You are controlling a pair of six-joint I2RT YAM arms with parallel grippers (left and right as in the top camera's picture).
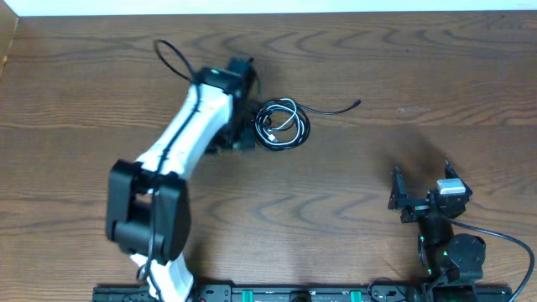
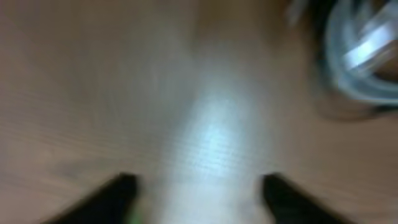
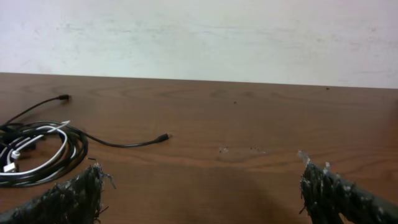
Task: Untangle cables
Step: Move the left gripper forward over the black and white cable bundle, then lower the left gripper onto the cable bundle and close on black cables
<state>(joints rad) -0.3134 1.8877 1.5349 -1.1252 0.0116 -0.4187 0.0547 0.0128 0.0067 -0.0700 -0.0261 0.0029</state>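
Two grippers, both holding nothing right now. Looks like a between-grabs step: left gripper [image 2: 199, 202] spread apart over bare table [image 2: 93, 81], right beside the cables [image 1: 282, 126] but not pinching any of them. Right gripper [image 3: 202, 199] wide apart too, parked well away near the front edge. Cables bunched in one coil mid-table, black loops with a white cord [image 3: 37, 138] mixed in, one black tail trailing off to the right. Probably calls next for sliding that left gripper onto a single strand, pinching it and dragging it clear of the pile. Overhead gives the whole layout. Left wrist cam all blur, just a corner of the coil. Right wrist cam, low and sharp, picks out the white cord and the loose plug end [image 3: 165, 136].
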